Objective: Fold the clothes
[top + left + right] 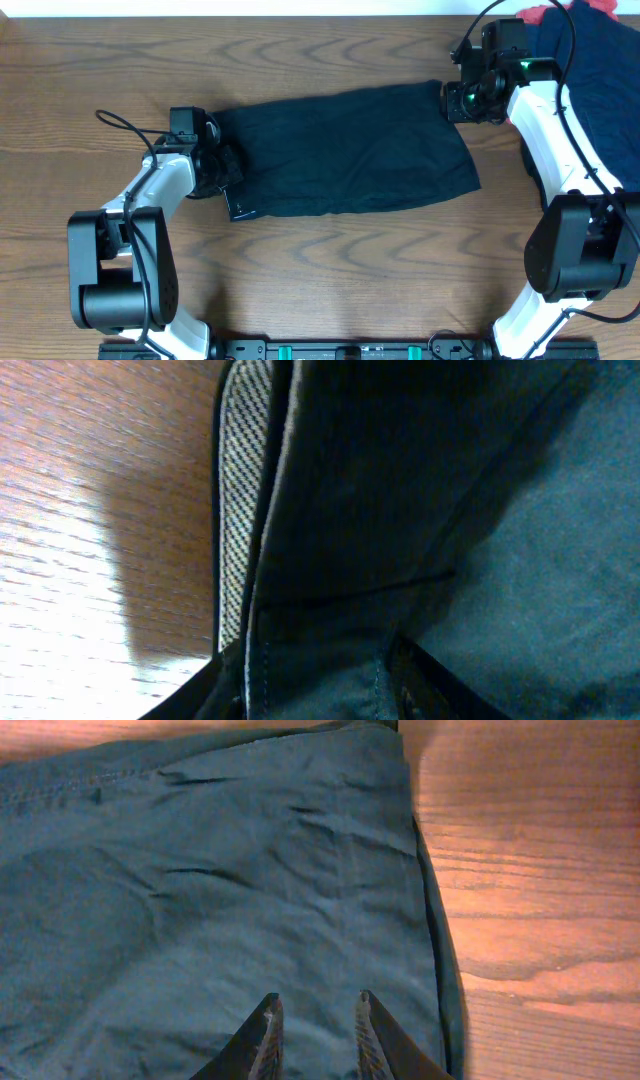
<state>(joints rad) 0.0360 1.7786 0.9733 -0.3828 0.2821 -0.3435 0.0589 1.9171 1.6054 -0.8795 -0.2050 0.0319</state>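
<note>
Across the middle of the wooden table (330, 260), your black shorts (350, 150) lie spread flat, with the waistband toward 9 o'clock. Your left gripper (222, 168) sits at that 9 o'clock edge, right against the striped whitish-grey waistband lining (245, 510). Its camera does not show whether it has closed on the cloth. Your right gripper (318, 1020) hovers over the shorts' 2 o'clock corner, fingertips (268, 1032) parted by a narrow gap and gripping nothing. A heap of navy and red garments (590, 70) lies at the table's 2 o'clock.
</note>
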